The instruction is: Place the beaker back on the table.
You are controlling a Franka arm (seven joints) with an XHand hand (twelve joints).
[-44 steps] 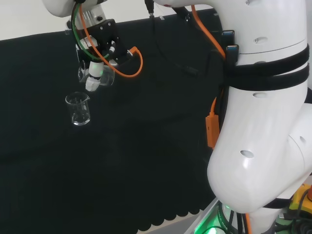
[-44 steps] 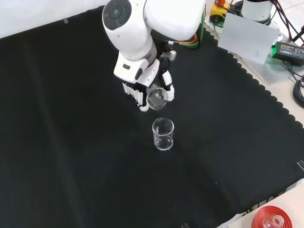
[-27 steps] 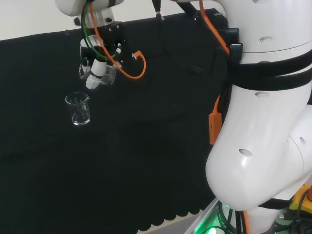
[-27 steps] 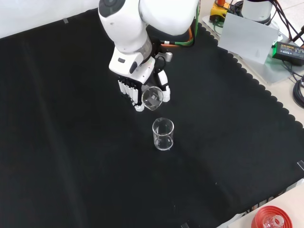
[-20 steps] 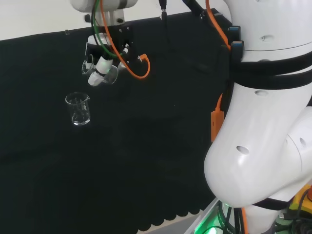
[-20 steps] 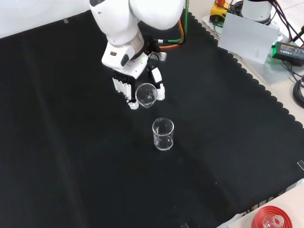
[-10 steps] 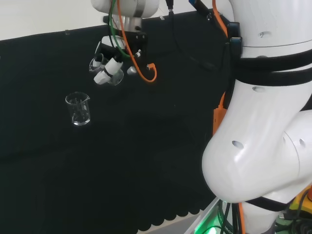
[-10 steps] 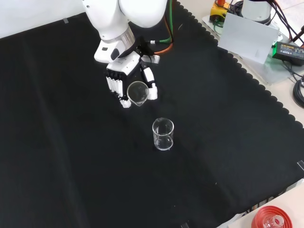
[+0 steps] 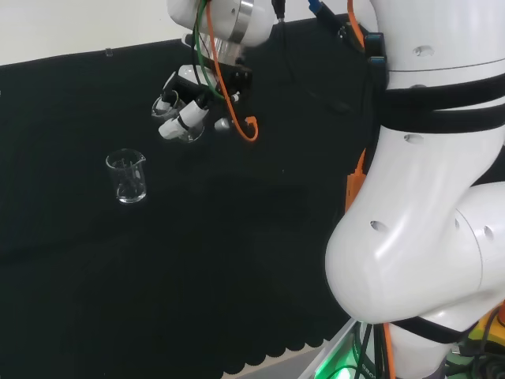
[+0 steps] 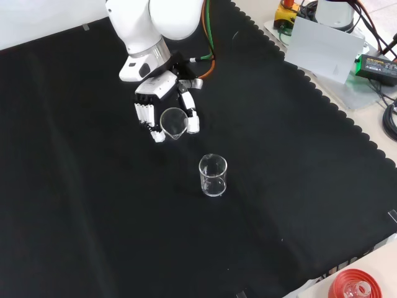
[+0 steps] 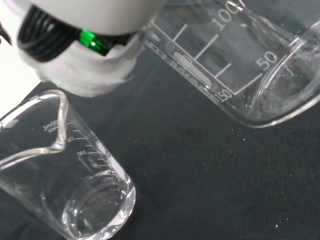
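Your hand (image 10: pixel 162 105) hung above the black cloth (image 10: pixel 93 205), clear of it, with a clear glass beaker (image 10: pixel 174 123) caught between its white fingers (image 10: pixel 145 118) and thumb (image 10: pixel 191 118). The fingers were curled round the glass. In the front view the fingers lay on the beaker's left side and the thumb on its right, the open mouth turned toward the camera and tipped downward. In the head view the held beaker (image 9: pixel 183 126) sat under the palm (image 9: pixel 193 95), tilted, with a fingertip (image 9: pixel 175 128) across its near wall.

A second beaker (image 10: pixel 213 176) stood upright on the cloth, apart from the hand. In the front view it was below and right of the held one; in the head view (image 9: pixel 129 177) it was below and left of the hand.

The wrist view put both close: the held beaker (image 11: pixel 235 65) lying slanted, graduation marks showing, and the standing beaker (image 11: pixel 75 190) with its spout toward the camera. I could not tell whether either held liquid.

An orange cable (image 9: pixel 237 110) looped off the wrist.
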